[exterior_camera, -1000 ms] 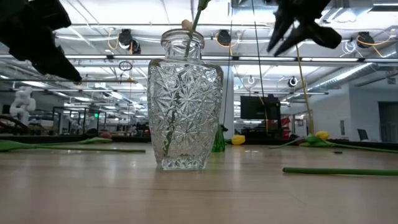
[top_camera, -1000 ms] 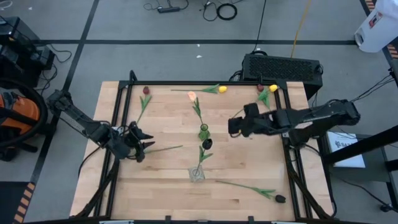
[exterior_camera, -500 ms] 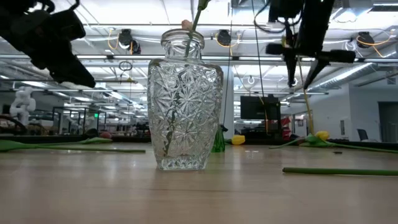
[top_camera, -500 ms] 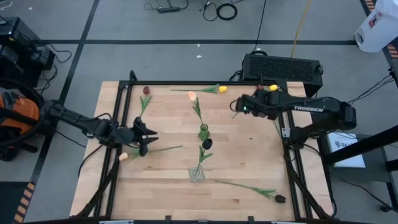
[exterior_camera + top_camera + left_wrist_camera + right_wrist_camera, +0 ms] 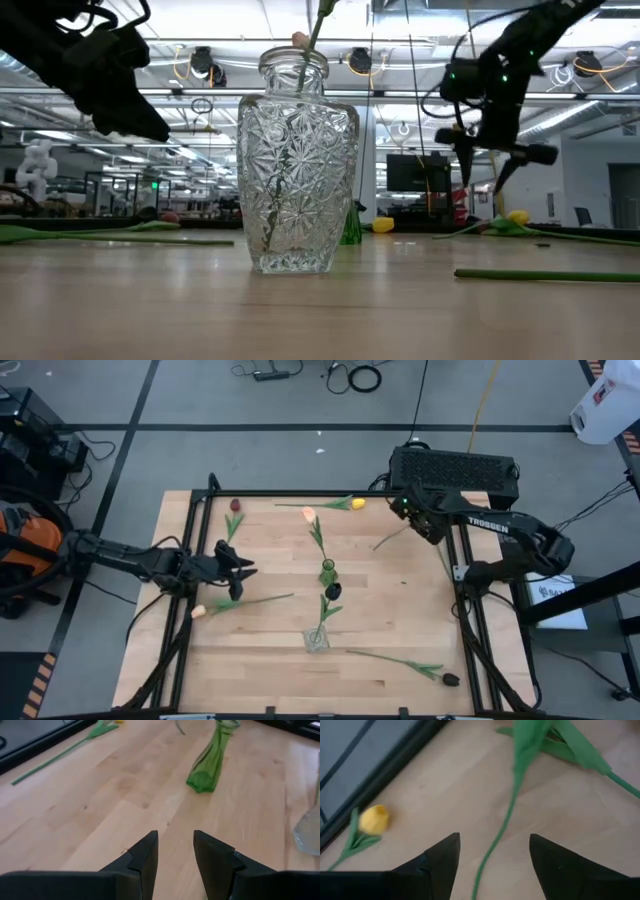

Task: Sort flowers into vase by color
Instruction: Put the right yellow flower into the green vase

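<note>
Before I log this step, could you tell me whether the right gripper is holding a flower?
No: the right gripper is open, and the green stem lies on the table between its fingers, ungripped.

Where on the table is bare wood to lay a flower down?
Free: front left corner, left of the clear vase; also right of the green vase. Crowded: the centre line and the back edge, where stems lie.

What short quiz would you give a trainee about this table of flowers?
1. True or false: the clear vase is empty.
2. The right gripper hangs over: A a green stem, B a cup, C a book.
3. Fill in: the left gripper has its fingers ___.
Key: 1 false, a stem stands in it; 2 A; 3 open.
</note>
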